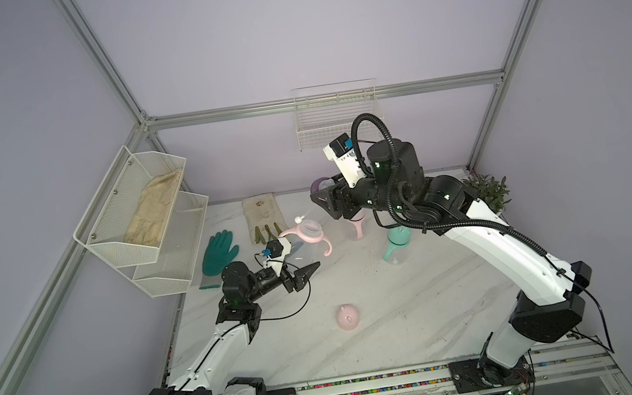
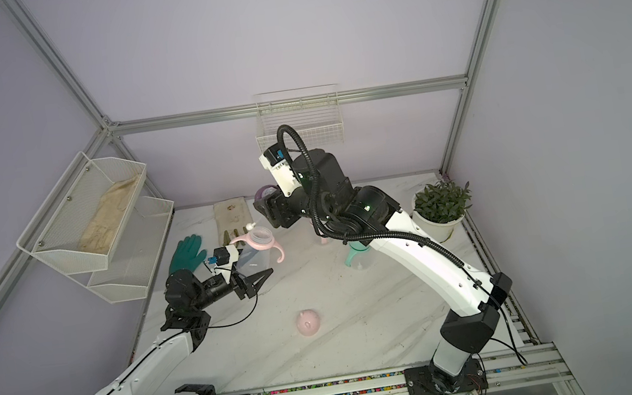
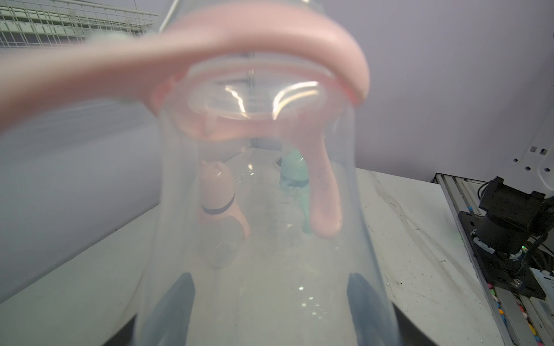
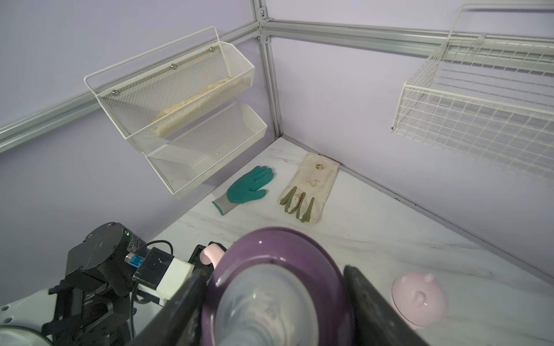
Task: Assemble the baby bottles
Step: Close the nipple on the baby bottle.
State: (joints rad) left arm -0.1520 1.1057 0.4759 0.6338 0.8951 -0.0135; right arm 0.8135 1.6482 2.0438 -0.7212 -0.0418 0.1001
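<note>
Over the marble desk [image 1: 407, 320], your left gripper [image 1: 314, 268] clamps the pink-handled bottle [image 1: 308, 235] upright, neck open, while the purple nipple collar [image 4: 269, 248], pinched in your right gripper [image 4: 278, 305], hangs above and right of that neck.

Teal glove [image 1: 219, 252] beside cream glove [image 1: 262, 214] (stained); potted plant [image 2: 441, 204] well apart

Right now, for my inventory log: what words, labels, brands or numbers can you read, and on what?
No text reads clearly.
Dark print on the right arm's white camera mount: too small.
Small print on the left arm's black link: blurred.
The clear bottle and purple collar: no lettering seen.
</note>
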